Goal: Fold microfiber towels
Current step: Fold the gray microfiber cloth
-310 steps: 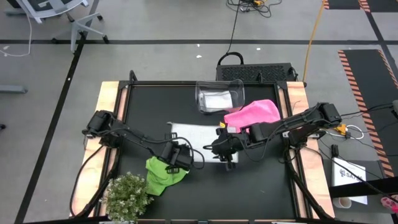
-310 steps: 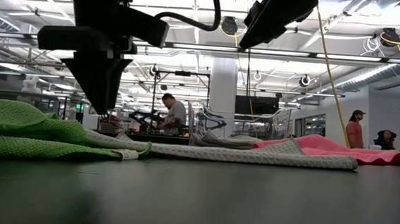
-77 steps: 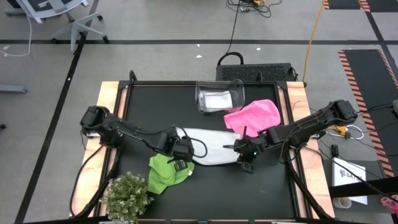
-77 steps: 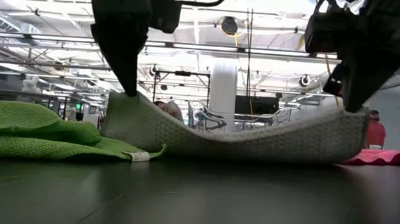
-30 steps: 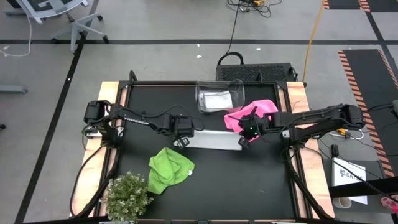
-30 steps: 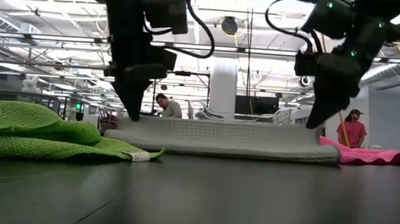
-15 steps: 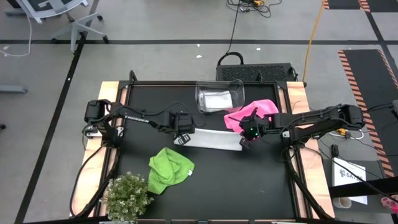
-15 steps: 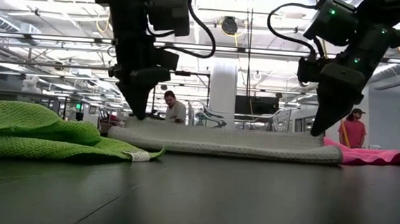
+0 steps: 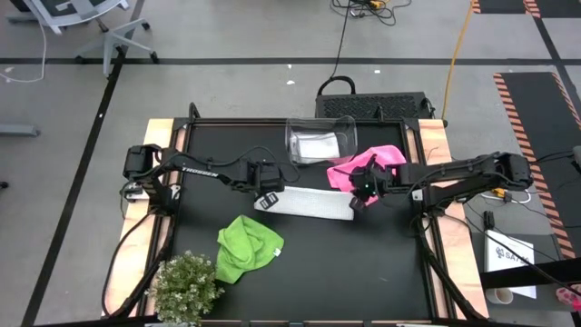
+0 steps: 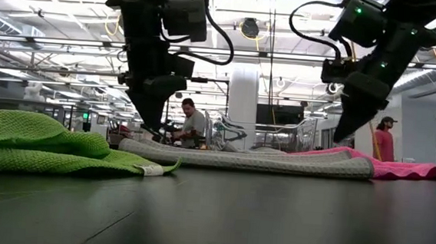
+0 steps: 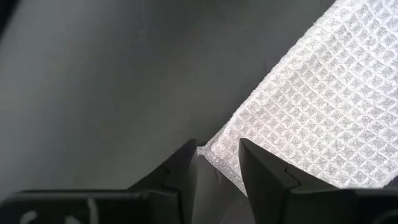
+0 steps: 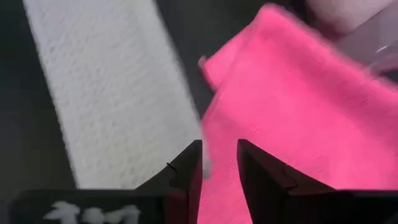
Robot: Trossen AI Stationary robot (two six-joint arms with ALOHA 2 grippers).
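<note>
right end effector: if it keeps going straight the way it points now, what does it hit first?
Probably the pink towel. The right end effector points down at the line where that towel borders the folded white towel, fingers open. Depth is unclear, so it might clip the white towel's end first.

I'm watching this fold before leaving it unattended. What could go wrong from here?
1. The left gripper has its jaws parted astride the white towel corner; lifting might snag it and undo the fold.
2. The right gripper sits where the white towel meets the pink towel; its next grasp may catch both.
</note>
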